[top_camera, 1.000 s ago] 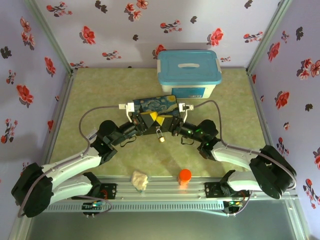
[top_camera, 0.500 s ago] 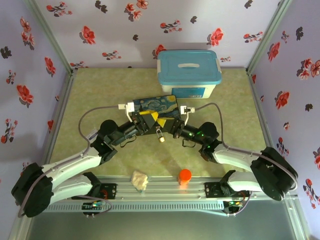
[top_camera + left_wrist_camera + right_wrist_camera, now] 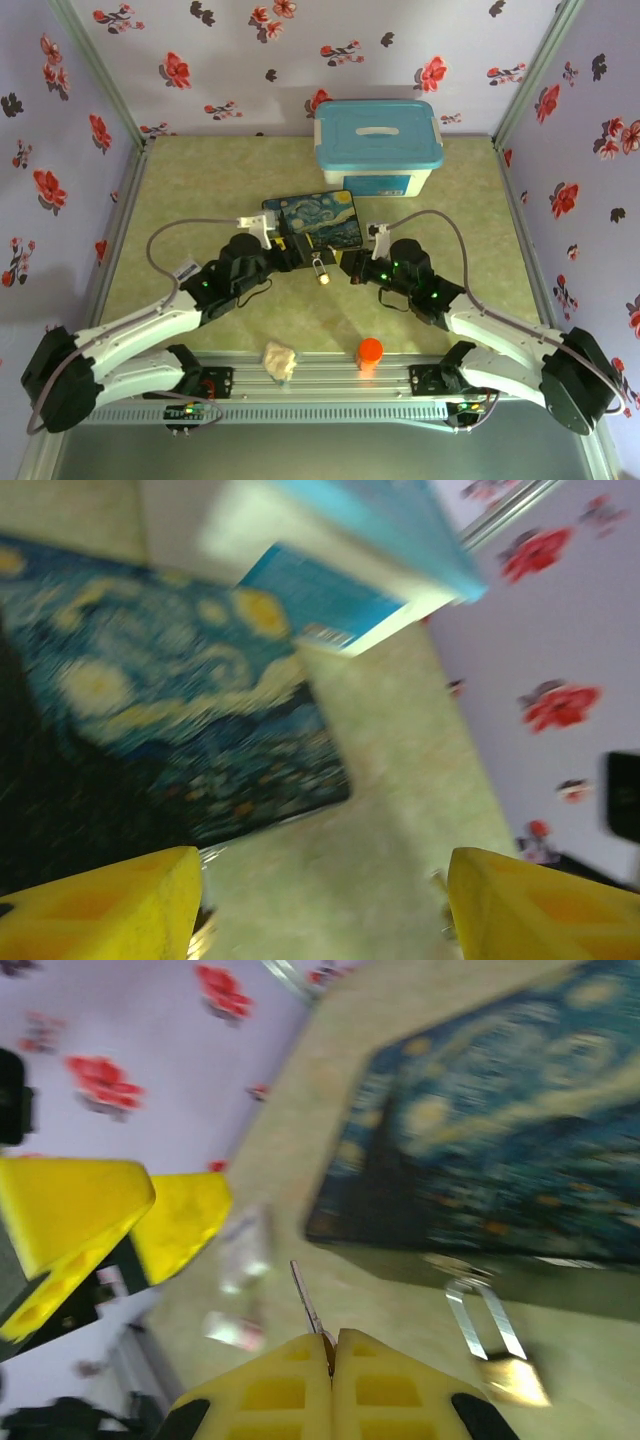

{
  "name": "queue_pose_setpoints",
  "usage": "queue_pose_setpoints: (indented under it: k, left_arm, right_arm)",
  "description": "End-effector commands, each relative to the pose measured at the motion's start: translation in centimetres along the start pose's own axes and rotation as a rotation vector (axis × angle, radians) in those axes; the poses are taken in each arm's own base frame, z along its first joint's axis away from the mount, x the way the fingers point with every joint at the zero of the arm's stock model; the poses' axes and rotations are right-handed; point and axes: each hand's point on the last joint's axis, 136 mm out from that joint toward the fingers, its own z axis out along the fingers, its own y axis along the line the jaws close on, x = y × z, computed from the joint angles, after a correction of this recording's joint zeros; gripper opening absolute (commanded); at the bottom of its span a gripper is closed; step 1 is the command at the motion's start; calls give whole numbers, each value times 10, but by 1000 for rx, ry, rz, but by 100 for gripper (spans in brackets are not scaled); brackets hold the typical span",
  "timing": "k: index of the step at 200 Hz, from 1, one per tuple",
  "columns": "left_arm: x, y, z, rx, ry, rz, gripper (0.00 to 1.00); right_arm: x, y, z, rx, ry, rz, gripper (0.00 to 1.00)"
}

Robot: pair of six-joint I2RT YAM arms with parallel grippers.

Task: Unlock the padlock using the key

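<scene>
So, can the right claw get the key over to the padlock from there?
Probably yes: the right claw pinches the key, and the padlock lies close beside it with nothing between them, just before the starry box.

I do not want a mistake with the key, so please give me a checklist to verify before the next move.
1. Key gripped by the right gripper: ok. The fingers are shut on it and the blade sticks out.
2. Padlock within reach: ok. It lies on the table in front of the painted box.
3. Padlock held steady by the left gripper: not ok. The fingers are wide apart with nothing between them.
4. Key aimed at the padlock: not ok. The padlock lies off to the side of the blade.
5. Keyhole facing the key: cannot tell, too blurred.
</scene>
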Motion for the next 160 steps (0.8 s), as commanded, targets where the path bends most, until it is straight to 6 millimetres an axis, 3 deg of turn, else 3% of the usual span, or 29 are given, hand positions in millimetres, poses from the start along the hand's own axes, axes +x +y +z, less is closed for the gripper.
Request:
queue_pose_setpoints:
  k: [1, 32, 71, 108, 160]
  left_arm:
    - [27, 29, 12, -140, 60, 33, 66]
    - [59, 36, 40, -167, 128, 60, 66]
    - [83, 47, 67, -224, 156, 98, 65]
    - [103, 60, 83, -253, 162, 119, 63]
    - [122, 72, 98, -289, 196, 126, 52]
  right_arm:
    - [15, -50, -11, 258, 64, -51, 0]
    - [23, -60, -11, 291, 76, -45, 0]
    - [31, -71, -13, 328, 98, -45, 0]
    - [39, -77, -13, 340, 113, -37, 0]
    - [47, -85, -13, 355, 123, -17, 0]
